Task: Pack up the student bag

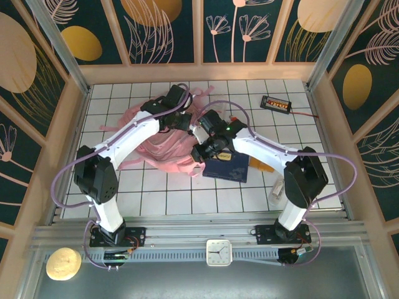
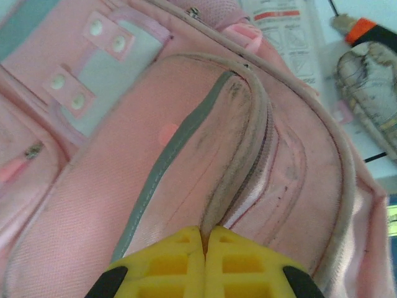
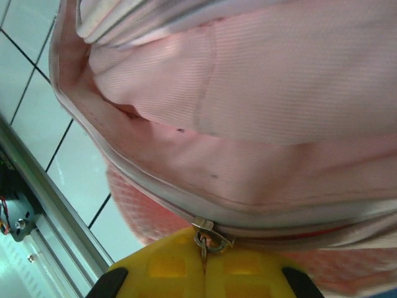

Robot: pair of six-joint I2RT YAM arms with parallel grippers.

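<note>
The pink student bag (image 1: 165, 152) lies on the desk (image 1: 168, 199). Left jaws pinch its fabric by the zip; right jaws clamp the zipper pull (image 3: 208, 239). The blue book (image 1: 227, 168) lies outside, so packing looks unfinished.

Bright, even light from above, soft shadows on the table (image 1: 187, 199); both wrist views look pale and slightly blurred.

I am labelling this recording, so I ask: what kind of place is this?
Probably a robot test booth, not a home: two arms bolted to a metal rail, a gridded table, painted wall panels around it.
</note>
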